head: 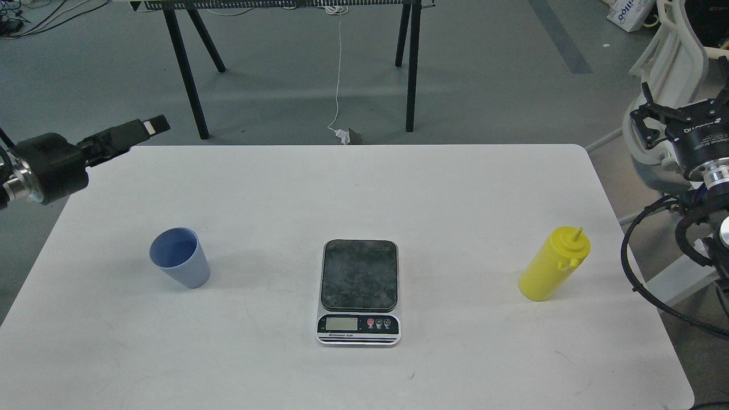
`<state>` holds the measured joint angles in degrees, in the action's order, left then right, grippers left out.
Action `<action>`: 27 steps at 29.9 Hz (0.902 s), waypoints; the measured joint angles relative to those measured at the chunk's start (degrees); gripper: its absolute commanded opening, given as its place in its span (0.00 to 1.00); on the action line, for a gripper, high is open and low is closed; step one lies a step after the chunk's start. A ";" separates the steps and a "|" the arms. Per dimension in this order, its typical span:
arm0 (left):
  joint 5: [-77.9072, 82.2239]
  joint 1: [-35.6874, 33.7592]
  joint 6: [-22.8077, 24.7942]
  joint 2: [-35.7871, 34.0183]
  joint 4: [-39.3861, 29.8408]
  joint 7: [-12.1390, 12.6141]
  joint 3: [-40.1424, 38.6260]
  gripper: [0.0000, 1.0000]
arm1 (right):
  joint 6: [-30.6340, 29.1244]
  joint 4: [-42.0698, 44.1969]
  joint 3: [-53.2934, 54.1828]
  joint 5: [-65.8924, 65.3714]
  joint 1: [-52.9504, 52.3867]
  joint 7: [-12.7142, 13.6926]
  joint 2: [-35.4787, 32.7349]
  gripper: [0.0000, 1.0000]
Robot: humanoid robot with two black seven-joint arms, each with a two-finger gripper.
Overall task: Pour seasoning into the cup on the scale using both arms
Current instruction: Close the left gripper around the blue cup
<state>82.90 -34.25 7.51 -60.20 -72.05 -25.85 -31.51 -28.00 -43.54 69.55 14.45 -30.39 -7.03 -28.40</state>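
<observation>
The light blue cup (180,257) stands upright and empty on the left of the white table (353,188). The scale (359,291) lies at the table's middle with nothing on its dark platform. The yellow seasoning bottle (553,264) stands upright at the right. My left gripper (142,130) reaches in from the left above the table's far left corner, behind and above the cup. It is seen side-on as a single dark bar. My right gripper (678,108) hangs off the table's right edge, beyond the bottle, with its fingers spread and nothing in them.
A black-legged trestle table (193,68) and a white cable (338,74) are on the grey floor behind the table. A white chair-like frame (678,51) stands at the far right behind my right arm.
</observation>
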 measured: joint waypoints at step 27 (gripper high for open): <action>15.46 0.46 -17.27 13.22 22.52 -2.16 21.40 0.05 | 0.00 -1.34 0.32 0.07 1.54 -0.26 -0.44 0.99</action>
<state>98.35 -33.79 -9.76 -46.98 -49.53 -28.01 -10.11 -28.00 -44.87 69.88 14.52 -28.86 -7.29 -28.84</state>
